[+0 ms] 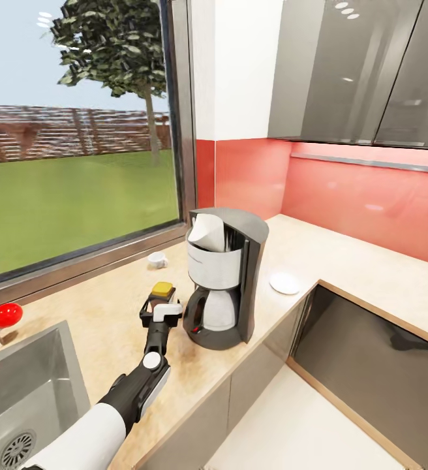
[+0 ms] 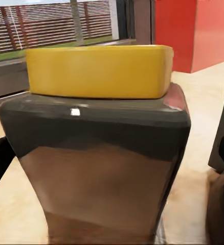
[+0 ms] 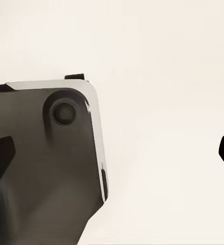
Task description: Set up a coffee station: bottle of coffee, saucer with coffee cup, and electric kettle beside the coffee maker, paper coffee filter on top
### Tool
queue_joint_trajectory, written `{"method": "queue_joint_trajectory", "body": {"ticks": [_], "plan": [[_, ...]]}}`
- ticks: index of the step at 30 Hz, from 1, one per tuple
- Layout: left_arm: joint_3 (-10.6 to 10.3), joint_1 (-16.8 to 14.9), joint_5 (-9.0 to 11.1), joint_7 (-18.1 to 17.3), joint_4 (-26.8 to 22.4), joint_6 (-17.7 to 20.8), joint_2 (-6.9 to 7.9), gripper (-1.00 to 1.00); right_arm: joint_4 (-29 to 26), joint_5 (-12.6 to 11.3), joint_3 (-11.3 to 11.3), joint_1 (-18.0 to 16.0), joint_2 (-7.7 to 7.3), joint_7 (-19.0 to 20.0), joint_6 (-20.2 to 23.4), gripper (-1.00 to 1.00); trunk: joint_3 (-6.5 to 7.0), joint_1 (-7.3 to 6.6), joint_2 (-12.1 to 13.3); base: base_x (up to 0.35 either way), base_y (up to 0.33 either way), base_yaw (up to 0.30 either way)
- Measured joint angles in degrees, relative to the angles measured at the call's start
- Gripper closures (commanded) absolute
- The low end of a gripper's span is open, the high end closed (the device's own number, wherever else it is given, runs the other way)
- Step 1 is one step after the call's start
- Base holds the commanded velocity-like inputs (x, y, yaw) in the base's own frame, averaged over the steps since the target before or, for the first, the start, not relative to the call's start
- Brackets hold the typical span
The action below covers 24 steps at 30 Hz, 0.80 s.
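We see the left gripper (image 1: pixel 161 312) reaching over the light beige kitchen countertop (image 1: pixel 109 320), its fingers wide open around the small dark brown bottle of coffee with a yellow lid (image 1: pixel 162 291) — the jar stands just beside the tall dark grey coffee maker (image 1: pixel 226 277), on its window side. A white cone-shaped paper coffee filter (image 1: pixel 207 232) sits in the machine's top. The small white coffee cup (image 1: pixel 156 259) rests near the window; the flat round white saucer (image 1: pixel 284 282) lies on the machine's other side. Our right gripper's (image 3: pixel 117 153) dark fingertips (image 3: pixel 0 153) stand wide apart, holding nothing
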Motion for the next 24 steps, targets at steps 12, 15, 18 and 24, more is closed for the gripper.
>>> {"method": "queue_joint_trajectory", "body": {"ticks": [12,15,18,24], "plan": [[0.1,-0.1,0.2,0.0,-0.1,0.0,0.04,-1.00,0.0,0.0,0.0,0.0,0.00,0.0,0.0,-1.00,0.01,0.01,0.0,-0.323,0.066,0.000],[0.1,-0.1,0.2,0.0,-0.1,0.0,0.02,-1.00,0.0,0.0,0.1,0.0,0.00,0.0,0.0,-1.00,0.01,0.00,0.0,-0.316,0.110,0.000],[0.1,0.0,0.2,0.0,-0.1,0.0,0.05,-1.00,0.0,0.0,0.0,0.0,0.00,0.0,0.0,-1.00,0.01,0.00,0.0,-0.297,0.107,0.000],[0.1,0.0,0.1,0.0,0.0,0.0,0.07,-1.00,0.0,0.0,0.0,0.0,0.04,0.0,0.0,-1.00,0.00,-0.02,0.0,-0.190,0.069,0.000]]}}
